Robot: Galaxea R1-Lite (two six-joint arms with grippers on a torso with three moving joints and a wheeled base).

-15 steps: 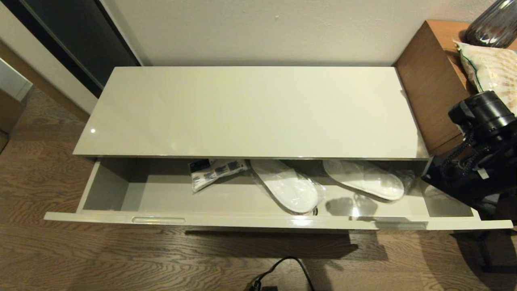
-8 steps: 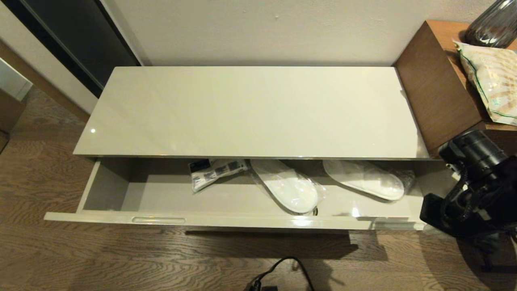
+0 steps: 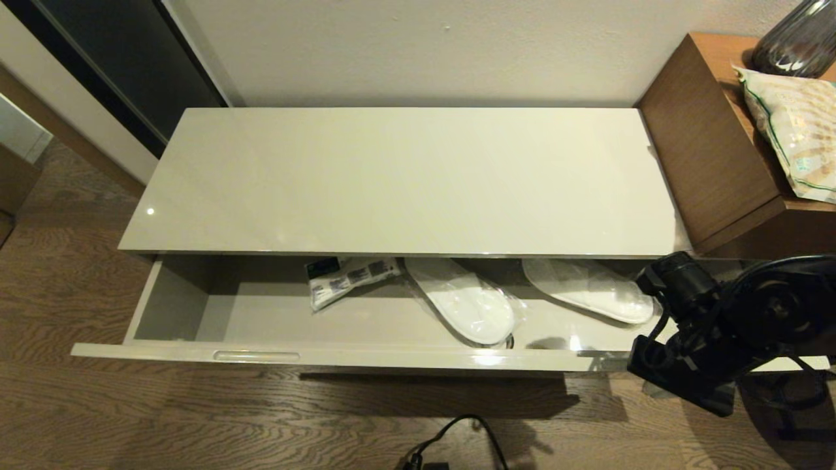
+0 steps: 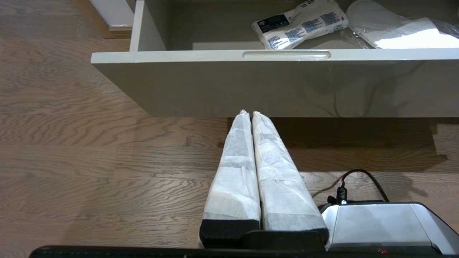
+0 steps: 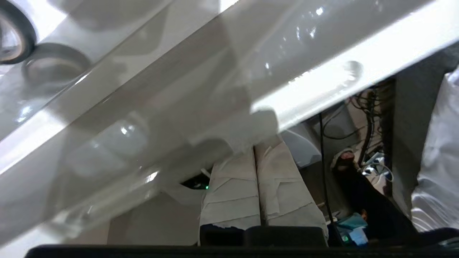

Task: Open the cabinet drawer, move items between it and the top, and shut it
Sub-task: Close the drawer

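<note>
Drawer (image 3: 392,356) stands pulled out in front of the cabinet, its front panel running nearly the full width of the head view at 6 o'clock from the top (image 3: 405,183). Top is bare and glossy. Inside the drawer: packet (image 3: 349,277) with dark blue label lies toward the back wall, roughly a third of the way along from the left end; left slipper (image 3: 467,303) in clear wrap lies just beside it at its 3 o'clock, angled; right slipper (image 3: 591,290) lies further toward 3 o'clock, apart from the first. Right end effector (image 5: 254,150) sits at the drawer's right end, at the front panel, fingers pressed together, gripping nothing; it seems to sit below the panel's lower edge, but contact cannot be told. Left end effector (image 4: 250,114) hangs low over the wooden floor (image 3: 130,418), short of the drawer front, fingers together and empty. Snack bag (image 3: 793,143) lies on the brown counter (image 3: 712,143) at 3 o'clock of the cabinet.
</note>
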